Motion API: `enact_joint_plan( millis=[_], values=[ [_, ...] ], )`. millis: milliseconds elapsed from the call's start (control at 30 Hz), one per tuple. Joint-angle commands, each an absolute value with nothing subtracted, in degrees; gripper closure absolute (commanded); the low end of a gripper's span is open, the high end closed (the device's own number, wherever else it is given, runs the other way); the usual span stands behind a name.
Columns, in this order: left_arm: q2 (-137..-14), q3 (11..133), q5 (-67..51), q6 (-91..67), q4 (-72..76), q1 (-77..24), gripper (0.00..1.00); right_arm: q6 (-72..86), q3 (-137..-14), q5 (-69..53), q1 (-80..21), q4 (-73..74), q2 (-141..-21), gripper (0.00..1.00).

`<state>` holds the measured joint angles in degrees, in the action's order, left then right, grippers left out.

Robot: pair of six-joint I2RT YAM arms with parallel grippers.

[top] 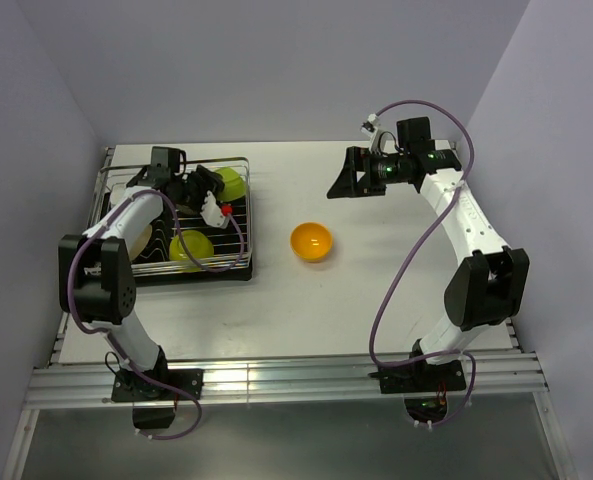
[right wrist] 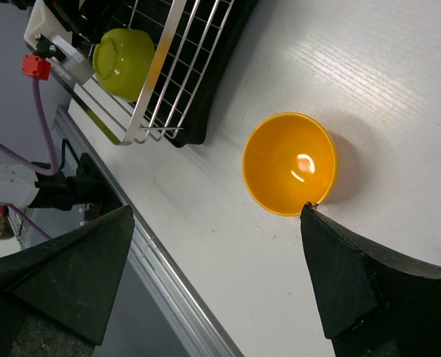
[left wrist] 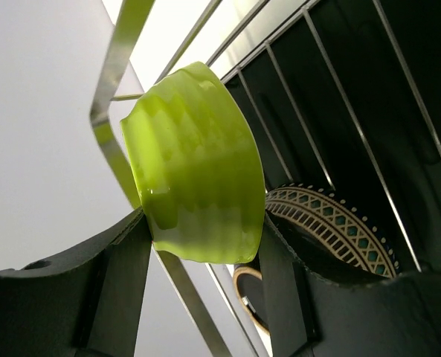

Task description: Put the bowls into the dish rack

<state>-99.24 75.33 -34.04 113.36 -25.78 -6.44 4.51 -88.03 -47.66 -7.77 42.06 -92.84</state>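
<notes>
The chrome wire dish rack (top: 244, 225) on its black tray stands at the left. My left gripper (top: 214, 186) is inside its far right part, shut on the lime bowl (top: 234, 183). In the left wrist view both fingers (left wrist: 123, 260) press the sides of the lime bowl (left wrist: 198, 163), which is tilted against the rack wires. A black patterned bowl (left wrist: 332, 223) lies just beside it. The orange bowl (top: 311, 241) sits upright on the table. My right gripper (top: 342, 184) is open and empty, high above the table; the orange bowl (right wrist: 288, 163) shows between its fingers.
A second yellow-green bowl (top: 191, 248) and a pale bowl (top: 136, 240) rest in the rack's front part; the yellow-green one also shows in the right wrist view (right wrist: 123, 52). Walls close the table on the left, back and right. An aluminium rail (top: 276, 380) runs along the front edge.
</notes>
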Motion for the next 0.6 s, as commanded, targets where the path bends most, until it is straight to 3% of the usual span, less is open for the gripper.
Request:
enact_joint_plan(
  millis=[0,267,367,567],
  values=[
    [-99.7,75.8,-33.8,148.4,-24.1,-7.2,0.98,3.4,-89.2,-48.8,-7.1,42.8,-93.1,0.00],
    [-100.3,75.1,-33.0,148.4,-23.3,-7.9,0.94,3.1,-88.9,-48.8,-6.7,43.2,-93.3,0.00],
    [-100.5,74.7,-33.0,148.4,-22.8,-8.2,0.87,3.0,-88.9,-48.7,-6.7,43.2,-93.4,0.00],
    [-100.5,74.2,-32.7,148.4,-22.5,-8.3,0.64,2.7,-89.0,-48.7,-6.3,43.4,-93.4,0.00]
  ],
)
